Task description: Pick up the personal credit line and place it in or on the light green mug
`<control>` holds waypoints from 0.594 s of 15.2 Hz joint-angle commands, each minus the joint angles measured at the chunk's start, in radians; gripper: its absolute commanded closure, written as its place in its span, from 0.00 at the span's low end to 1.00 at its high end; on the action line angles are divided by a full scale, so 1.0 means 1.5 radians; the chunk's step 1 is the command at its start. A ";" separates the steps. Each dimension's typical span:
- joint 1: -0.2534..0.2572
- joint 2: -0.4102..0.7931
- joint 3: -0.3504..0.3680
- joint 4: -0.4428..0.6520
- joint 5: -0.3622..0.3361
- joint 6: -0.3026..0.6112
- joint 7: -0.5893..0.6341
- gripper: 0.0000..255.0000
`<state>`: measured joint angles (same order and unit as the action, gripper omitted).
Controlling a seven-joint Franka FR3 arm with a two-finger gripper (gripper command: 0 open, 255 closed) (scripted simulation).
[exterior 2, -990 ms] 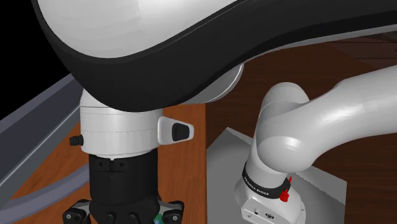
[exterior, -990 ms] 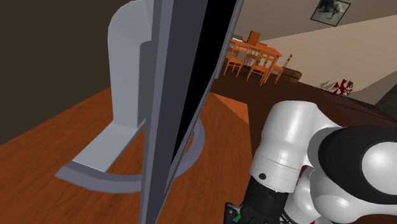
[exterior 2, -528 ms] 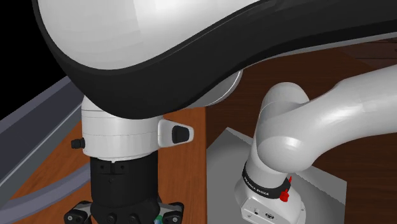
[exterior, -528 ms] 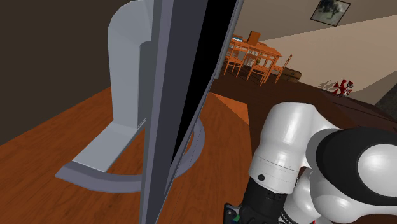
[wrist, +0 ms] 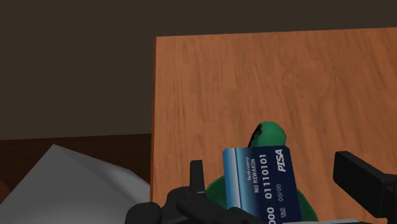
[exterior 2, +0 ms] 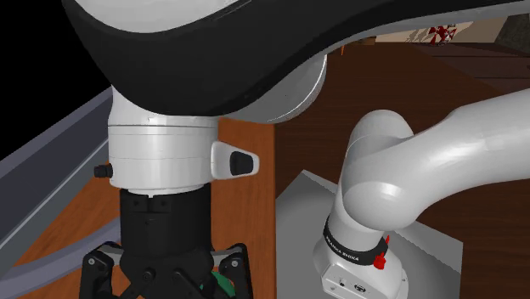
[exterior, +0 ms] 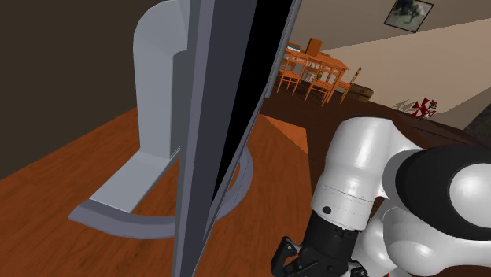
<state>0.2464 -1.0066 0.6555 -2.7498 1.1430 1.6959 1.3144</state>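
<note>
The white arm [exterior: 362, 169] points its wrist straight down over the brown wooden table [wrist: 254, 76]. Its black gripper [wrist: 270, 167] is spread wide. The blue credit card [wrist: 261, 184] stands upright between its fingers, untouched, against the dark green mug [wrist: 275, 137].

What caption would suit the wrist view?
Open pincer straddling a blue credit card over a green mug on a wooden table, fingers clear of the card.
</note>
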 commanded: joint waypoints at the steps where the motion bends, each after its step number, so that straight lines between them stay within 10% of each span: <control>1: -0.011 -0.005 -0.040 0.017 -0.039 -0.032 0.002 0.00; 9: -0.016 -0.007 -0.057 0.025 -0.055 -0.047 0.003 0.00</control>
<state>0.2225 -1.0171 0.5708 -2.7118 1.0608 1.6264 1.3190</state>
